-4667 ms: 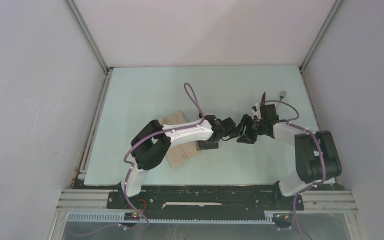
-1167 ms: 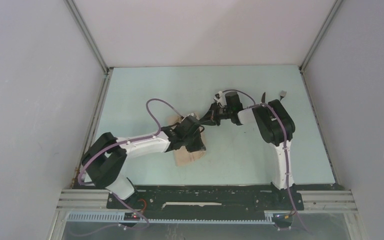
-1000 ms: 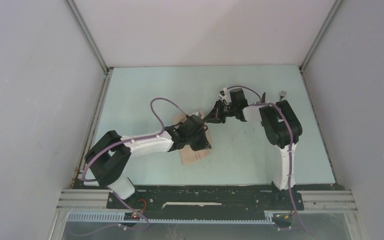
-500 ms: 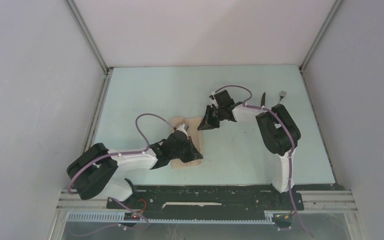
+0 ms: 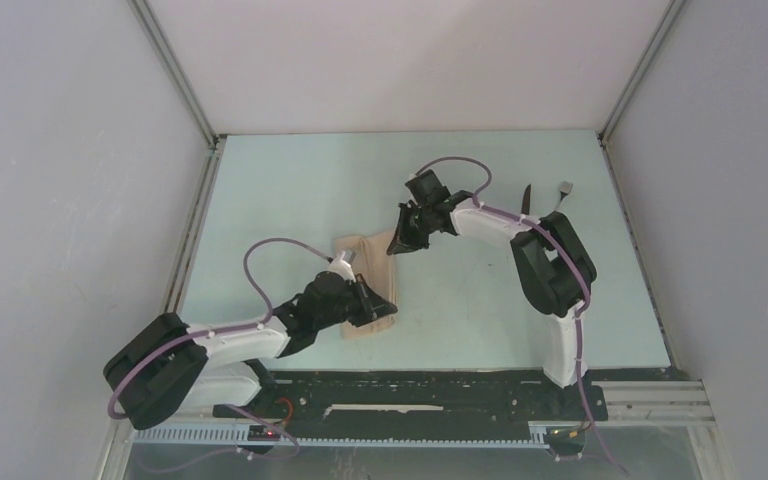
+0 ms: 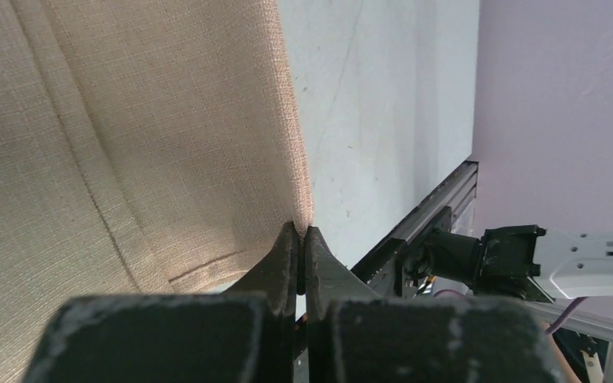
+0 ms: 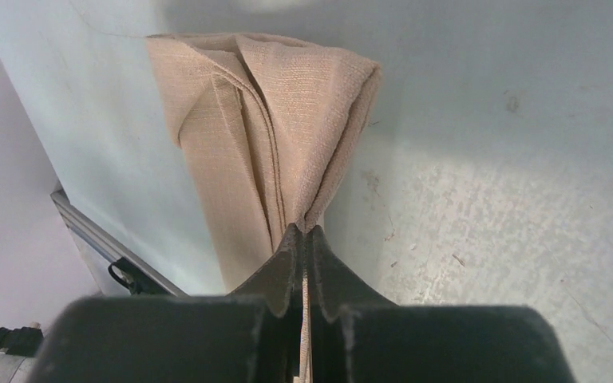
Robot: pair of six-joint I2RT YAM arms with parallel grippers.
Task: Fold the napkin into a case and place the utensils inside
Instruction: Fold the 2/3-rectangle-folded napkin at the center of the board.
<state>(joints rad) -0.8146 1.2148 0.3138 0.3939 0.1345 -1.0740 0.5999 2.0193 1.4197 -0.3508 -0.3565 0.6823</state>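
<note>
From above, the folded napkin (image 5: 365, 270) lies on the table (image 5: 290, 190) between the two arms. Its near end is at the left gripper (image 5: 378, 312) and its far right corner at the right gripper (image 5: 397, 246). The knife (image 5: 526, 197) and fork (image 5: 563, 188) lie well apart from it, near the far right edge

Left wrist: the left gripper (image 6: 300, 231) is clenched on the napkin's (image 6: 128, 144) edge, the cloth spreading up and left

Right wrist: the right gripper (image 7: 304, 231) is pinched tight on a corner of the napkin (image 7: 263, 120), whose layered folds run away from the tips
</note>
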